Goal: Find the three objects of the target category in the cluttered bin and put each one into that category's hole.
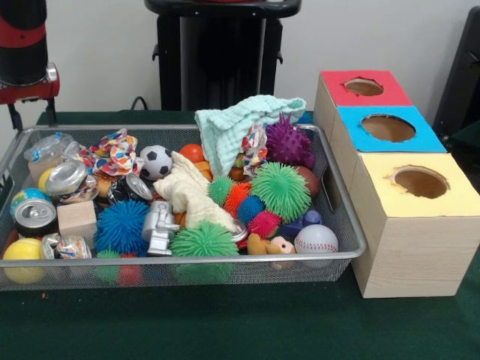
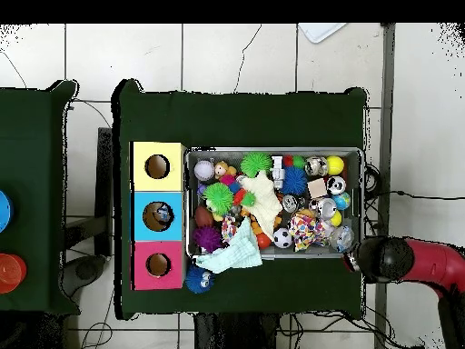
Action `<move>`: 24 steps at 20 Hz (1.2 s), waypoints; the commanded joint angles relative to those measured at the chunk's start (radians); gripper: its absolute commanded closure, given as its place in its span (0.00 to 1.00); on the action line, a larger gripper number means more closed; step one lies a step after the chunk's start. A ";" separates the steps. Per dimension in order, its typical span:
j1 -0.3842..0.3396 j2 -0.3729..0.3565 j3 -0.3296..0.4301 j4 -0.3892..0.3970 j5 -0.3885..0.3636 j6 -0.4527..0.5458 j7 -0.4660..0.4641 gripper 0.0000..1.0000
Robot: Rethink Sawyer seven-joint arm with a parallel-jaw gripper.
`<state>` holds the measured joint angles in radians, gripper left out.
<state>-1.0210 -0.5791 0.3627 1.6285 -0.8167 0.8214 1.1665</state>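
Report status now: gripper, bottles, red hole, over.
Arm beside bin, gripper state unclear. One bottle visible, far corner. Red hole open, unblocked.

Red-and-black arm upright, drawn back; tool in view.

A robotics lab, by every sign: a red and black arm on a black pedestal at a green-covered bench, white tiled floor with trailing cables, and a staged sorting rig of colour-topped wooden boxes.
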 commanded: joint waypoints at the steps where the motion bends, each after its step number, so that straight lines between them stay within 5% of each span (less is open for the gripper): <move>1: -0.027 0.078 0.119 0.078 -0.013 -0.066 -0.252 0.00; 15: -0.079 0.120 0.223 0.120 0.002 -0.130 -0.210 0.00; 24: -0.094 0.048 0.318 0.171 0.038 -0.132 -0.179 0.00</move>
<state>-1.1543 -0.5862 0.5103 1.6899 -0.8177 0.8127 1.1667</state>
